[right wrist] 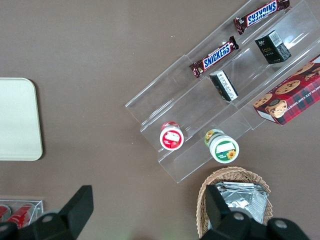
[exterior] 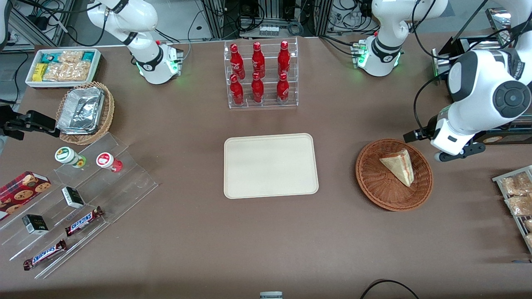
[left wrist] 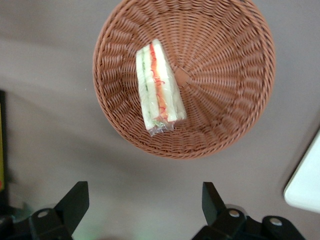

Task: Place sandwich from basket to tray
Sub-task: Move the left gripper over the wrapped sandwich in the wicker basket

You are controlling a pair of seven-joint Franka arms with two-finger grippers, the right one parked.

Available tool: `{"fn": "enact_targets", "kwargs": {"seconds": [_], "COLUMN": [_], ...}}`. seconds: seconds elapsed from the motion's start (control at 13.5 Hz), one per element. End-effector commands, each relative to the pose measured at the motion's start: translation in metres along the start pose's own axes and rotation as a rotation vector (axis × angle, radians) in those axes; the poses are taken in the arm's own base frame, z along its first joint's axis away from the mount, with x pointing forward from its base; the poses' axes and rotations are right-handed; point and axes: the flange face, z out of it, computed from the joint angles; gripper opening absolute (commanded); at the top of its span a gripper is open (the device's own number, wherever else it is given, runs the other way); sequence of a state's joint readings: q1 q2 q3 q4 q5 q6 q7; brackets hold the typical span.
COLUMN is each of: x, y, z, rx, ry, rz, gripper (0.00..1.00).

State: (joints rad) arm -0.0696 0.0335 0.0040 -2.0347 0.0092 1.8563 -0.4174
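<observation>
My gripper (left wrist: 140, 210) gapes wide, empty; sandwich (left wrist: 157, 90) lies in basket (left wrist: 235, 80) ahead of jaws. Risk: off-centre closing tips the wedge.

SNICKERS on two candy bars (exterior: 83, 221) (exterior: 45, 254) lying on the clear acrylic shelf (exterior: 83, 195)

The brown table (exterior: 199, 232) carries the beige tray (exterior: 271, 166), the reddish basket (exterior: 374, 182) toward the working arm's end, and a bottle rack (exterior: 262, 74); the claw (left wrist: 145, 200) hovers above it beside the basket.
</observation>
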Motion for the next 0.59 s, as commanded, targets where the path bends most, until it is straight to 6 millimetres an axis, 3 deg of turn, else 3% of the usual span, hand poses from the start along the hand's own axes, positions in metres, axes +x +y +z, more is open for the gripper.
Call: {"fn": "enact_targets", "kwargs": {"seconds": [0.0, 0.3, 0.52], "x": [0.008, 0.005, 0.004], "y": [0.006, 0.004, 0.004], "z": [0.014, 0.053, 0.071], "rx": [-0.001, -0.038, -0.051], "ry": [0.028, 0.082, 0.099], "rz": [-0.164, -0.280, -0.284], "gripper": [1.00, 1.00, 1.00]}}
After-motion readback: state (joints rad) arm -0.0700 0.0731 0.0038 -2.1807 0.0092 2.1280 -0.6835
